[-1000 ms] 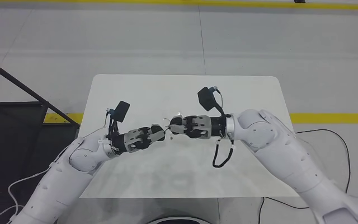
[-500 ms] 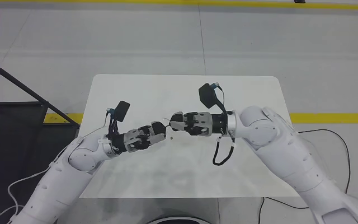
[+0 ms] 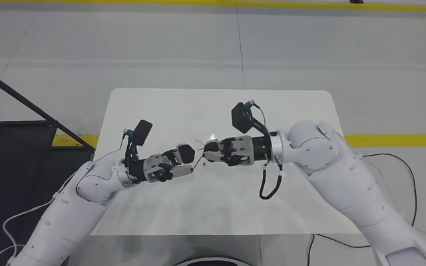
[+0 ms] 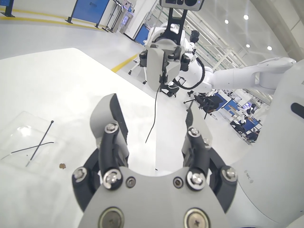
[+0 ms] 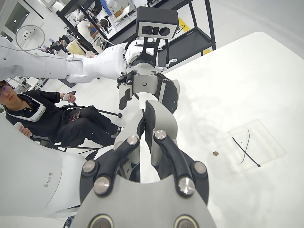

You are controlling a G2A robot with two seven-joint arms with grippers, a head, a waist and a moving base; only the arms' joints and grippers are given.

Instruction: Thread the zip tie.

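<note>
Clamping the zip tie (image 4: 155, 105), right jaws hide one end.

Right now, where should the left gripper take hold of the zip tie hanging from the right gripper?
Probably its free tail, just above the tip, coming head-on. The zip tie hangs from the shut right gripper toward the open left gripper, its thin tail lined up between the fingers.

Over the middle of the table (image 3: 299, 120)
From above, the left gripper (image 3: 192, 161) sits at 9 o'clock of that middle, the right gripper (image 3: 208, 151) at the left one's 2 o'clock, a zip tie (image 4: 156, 100) hanging from it between them. On the table, a tray (image 5: 268, 143) holds two crossed ties (image 5: 245, 151); a crumb (image 5: 215, 153) lies just beside it.
</note>
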